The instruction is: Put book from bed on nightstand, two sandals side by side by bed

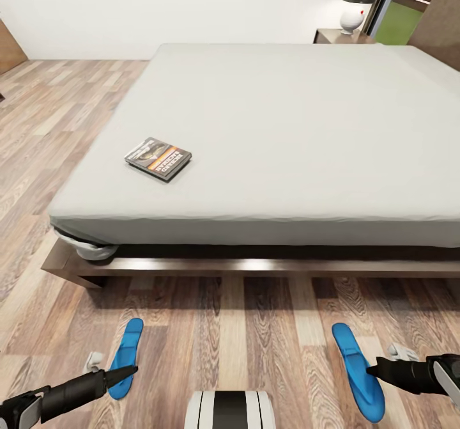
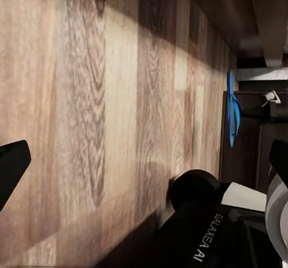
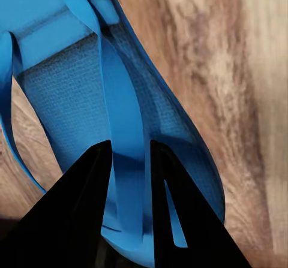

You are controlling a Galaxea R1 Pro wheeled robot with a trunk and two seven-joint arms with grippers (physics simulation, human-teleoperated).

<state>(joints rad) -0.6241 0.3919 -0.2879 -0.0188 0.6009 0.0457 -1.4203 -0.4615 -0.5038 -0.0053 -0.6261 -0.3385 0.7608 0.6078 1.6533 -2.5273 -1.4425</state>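
Observation:
The book lies flat near the front left of the bed's grey mattress. Two blue sandals are before the bed, well apart: one on the wood floor at the left, one held up off it at the right. In the right wrist view my right gripper has its fingers closed on the right sandal's centre strap. In the head view my right gripper sits over that sandal. My left gripper hovers at the left sandal, and the left wrist view shows it open and holding nothing.
A nightstand with a white lamp stands at the bed's far right corner. The bed's dark wooden base juts out at floor level. My base is between the sandals. Bare floor stretches to the left.

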